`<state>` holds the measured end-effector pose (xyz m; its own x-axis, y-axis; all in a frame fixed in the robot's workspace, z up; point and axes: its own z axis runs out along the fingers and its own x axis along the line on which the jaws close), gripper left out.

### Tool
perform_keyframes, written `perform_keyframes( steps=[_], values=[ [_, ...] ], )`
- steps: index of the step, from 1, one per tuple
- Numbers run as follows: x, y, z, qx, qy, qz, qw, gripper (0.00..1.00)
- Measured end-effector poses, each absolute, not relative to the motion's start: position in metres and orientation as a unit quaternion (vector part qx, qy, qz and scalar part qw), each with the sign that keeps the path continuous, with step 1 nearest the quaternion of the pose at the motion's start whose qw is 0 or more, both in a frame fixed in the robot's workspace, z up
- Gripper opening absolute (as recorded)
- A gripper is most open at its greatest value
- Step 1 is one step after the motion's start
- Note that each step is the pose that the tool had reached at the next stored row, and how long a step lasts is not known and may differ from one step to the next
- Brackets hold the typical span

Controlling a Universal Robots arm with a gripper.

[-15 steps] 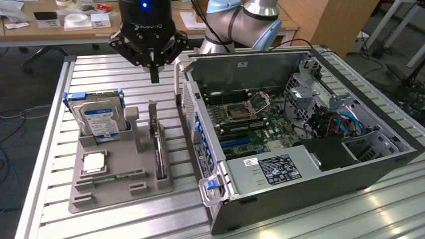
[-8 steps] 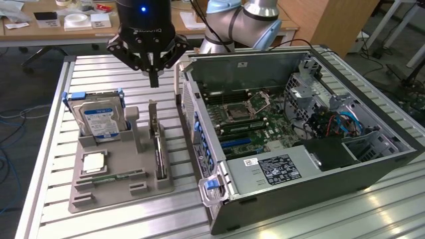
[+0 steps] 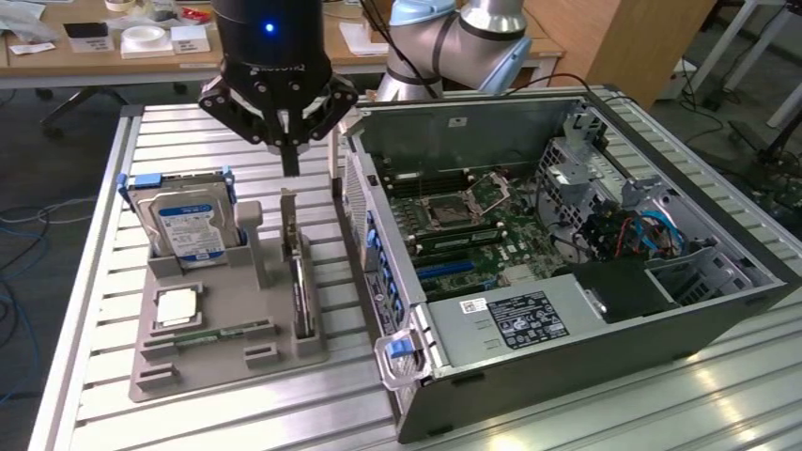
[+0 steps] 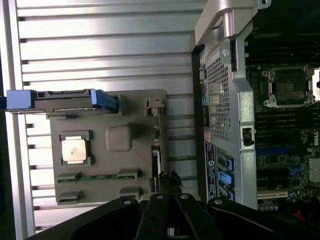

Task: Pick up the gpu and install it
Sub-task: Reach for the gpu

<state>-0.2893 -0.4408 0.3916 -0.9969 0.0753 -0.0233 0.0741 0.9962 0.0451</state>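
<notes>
Exterior view: gripper closed, abv gpu

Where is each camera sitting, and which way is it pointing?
Exterior view: off the arm, raised, looking down at an angle across the slatted table at the grey holder and the open computer case; the arm and its shut gripper show.
Wrist view: on the wrist, looking straight down past the gripper at the grey holder and computer case.
Shared: gripper, grey holder, computer case, and the gpu standing on edge nearest the gripper.
</notes>
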Motion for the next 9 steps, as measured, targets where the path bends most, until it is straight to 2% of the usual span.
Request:
perform_keyframes(
  steps=[9],
  values=[
    [-0.2920, -0.4525, 0.3911, 0.038, 0.999, 0.022, 0.013, 0.11]
  ],
)
